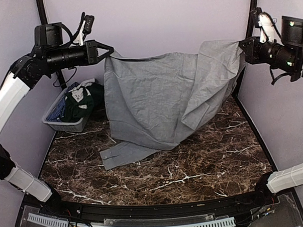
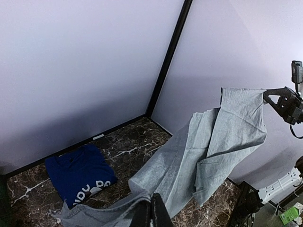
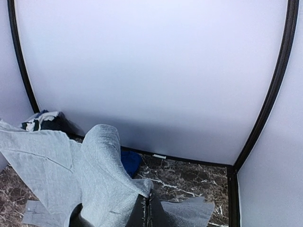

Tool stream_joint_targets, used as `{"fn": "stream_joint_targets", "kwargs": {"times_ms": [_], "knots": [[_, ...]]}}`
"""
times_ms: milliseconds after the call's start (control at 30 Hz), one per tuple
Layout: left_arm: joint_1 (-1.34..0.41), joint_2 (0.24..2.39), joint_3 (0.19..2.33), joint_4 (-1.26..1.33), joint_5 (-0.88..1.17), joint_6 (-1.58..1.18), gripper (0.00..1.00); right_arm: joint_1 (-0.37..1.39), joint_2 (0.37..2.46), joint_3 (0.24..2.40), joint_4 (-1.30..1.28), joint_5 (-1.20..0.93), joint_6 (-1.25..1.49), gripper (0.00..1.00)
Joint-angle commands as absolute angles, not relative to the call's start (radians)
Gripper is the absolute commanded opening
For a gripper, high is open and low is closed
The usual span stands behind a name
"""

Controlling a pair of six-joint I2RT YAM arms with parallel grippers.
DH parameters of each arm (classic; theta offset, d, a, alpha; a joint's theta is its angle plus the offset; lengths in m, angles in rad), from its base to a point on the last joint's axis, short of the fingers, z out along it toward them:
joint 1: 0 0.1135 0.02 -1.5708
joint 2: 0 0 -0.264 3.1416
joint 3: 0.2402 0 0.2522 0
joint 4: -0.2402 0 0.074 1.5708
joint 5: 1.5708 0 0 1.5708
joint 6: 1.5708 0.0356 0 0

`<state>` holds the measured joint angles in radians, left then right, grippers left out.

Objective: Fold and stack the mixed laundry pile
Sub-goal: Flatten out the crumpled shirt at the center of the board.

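Above the dark marble table, a big light-grey cloth shirt hangs spread out with its bottom on the middle, a grey mesh basket sits at the far left corner, a folded blue T-shirt lies by the far edge, and the left gripper and right gripper each pinch a top corner of the shirt.
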<state>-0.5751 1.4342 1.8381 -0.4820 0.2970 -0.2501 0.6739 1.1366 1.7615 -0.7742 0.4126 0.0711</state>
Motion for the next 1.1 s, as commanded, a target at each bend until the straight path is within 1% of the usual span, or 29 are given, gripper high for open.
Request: {"fn": "stream_joint_targets", "kwargs": {"times_ms": [0,200,333,433,567,633,700,800,933,1000,1067], "knots": [[-0.654,1.361,1.879,-0.536,0.340,-0.169,0.00,0.688,1.055,1.830,-0.776,0.362,0.040,0.00],[-0.751,1.308,1.880,-0.546,0.401,-0.134,0.00,0.690,0.988,1.927,-0.810,0.319,0.032,0.00],[-0.765,1.256,1.870,-0.509,0.477,-0.144,0.00,0.690,0.954,1.960,-0.792,0.306,0.020,0.00],[-0.766,1.227,1.843,-0.447,0.494,-0.165,0.00,0.690,0.954,1.969,-0.780,0.300,0.007,0.00],[-0.766,1.243,1.844,-0.464,0.442,-0.162,0.00,0.690,0.976,1.916,-0.732,0.336,-0.013,0.00],[-0.765,1.259,1.823,-0.474,0.378,-0.150,0.00,0.690,0.999,1.880,-0.709,0.408,-0.033,0.00],[-0.759,1.273,1.788,-0.475,0.217,-0.152,0.00,0.690,1.034,1.849,-0.692,0.454,-0.048,0.00],[-0.710,1.304,1.713,-0.443,0.183,-0.212,0.00,0.664,1.084,1.755,-0.624,0.474,-0.069,0.00],[-0.567,1.352,1.576,-0.328,0.227,-0.334,0.00,0.547,1.177,1.620,-0.528,0.356,-0.019,0.00],[-0.499,1.392,1.518,-0.266,0.211,-0.369,0.00,0.482,1.253,1.570,-0.467,0.288,-0.001,0.00],[-0.430,1.464,1.501,-0.226,0.204,-0.385,0.00,0.430,1.391,1.562,-0.405,0.234,0.026,0.00]]}}
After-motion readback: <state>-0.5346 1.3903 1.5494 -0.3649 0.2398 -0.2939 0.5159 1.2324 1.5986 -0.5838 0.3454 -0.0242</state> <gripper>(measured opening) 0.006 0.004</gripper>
